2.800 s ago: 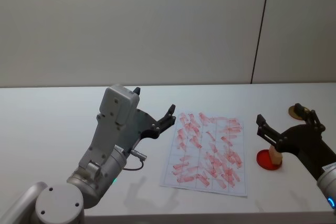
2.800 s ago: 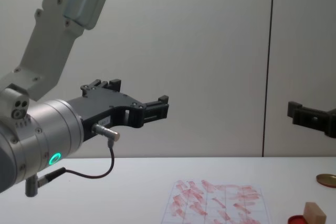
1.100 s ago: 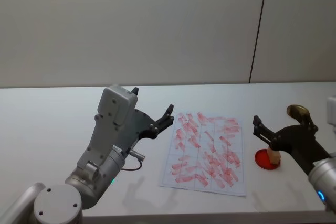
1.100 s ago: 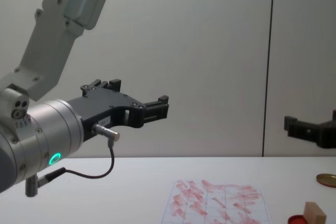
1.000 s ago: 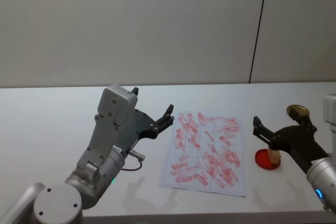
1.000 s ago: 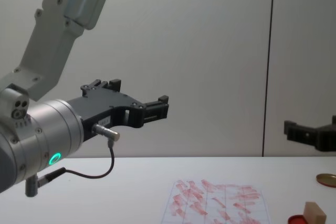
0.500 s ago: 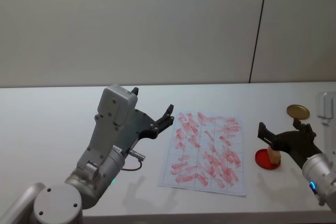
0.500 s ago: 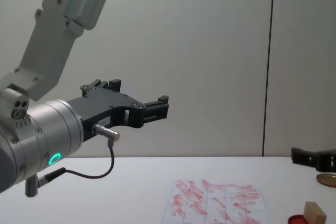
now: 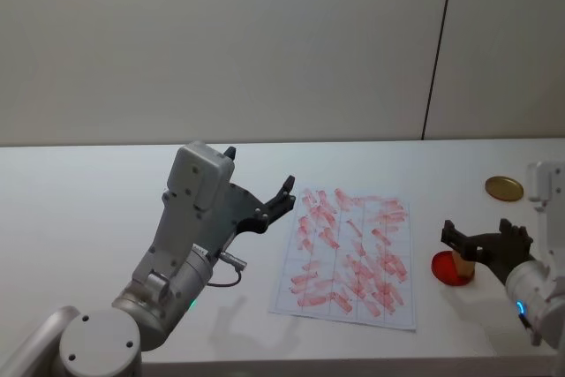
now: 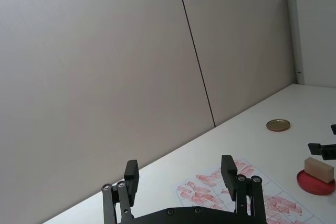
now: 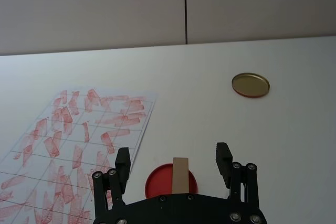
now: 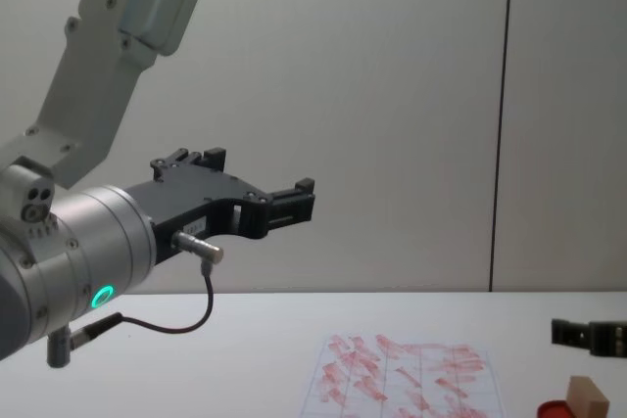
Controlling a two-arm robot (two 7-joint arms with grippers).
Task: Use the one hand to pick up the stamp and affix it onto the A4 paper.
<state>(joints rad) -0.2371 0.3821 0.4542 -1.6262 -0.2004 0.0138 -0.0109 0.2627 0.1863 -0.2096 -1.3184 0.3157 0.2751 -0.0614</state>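
I have the right hand (image 9: 475,237) hovering near the right end of the counter (image 9: 88,192), toward its front edge, with the fingers spread wide and nothing between them. The stamp (image 11: 180,176) stands upright on the red ink pad (image 11: 157,179) just below. In the right wrist view it lines up with the gap, and neither finger touches it. The A4 paper (image 9: 349,258) lies flat mid-counter beside the pad, already crowded with red marks. A brass disc (image 9: 503,187) sits farther back, toward the right edge. The left hand (image 10: 179,167) is parked, raised over the counter on the paper's far side, also open.

I judge the stamp to be a light, stiff wooden block, not fragile, but smooth enough to pivot if I pinch it near the top. I'd close on its two broad faces at about mid-height and keep it upright. The inked face may cling to the pad, and the loose sheet could lift when I pull away.
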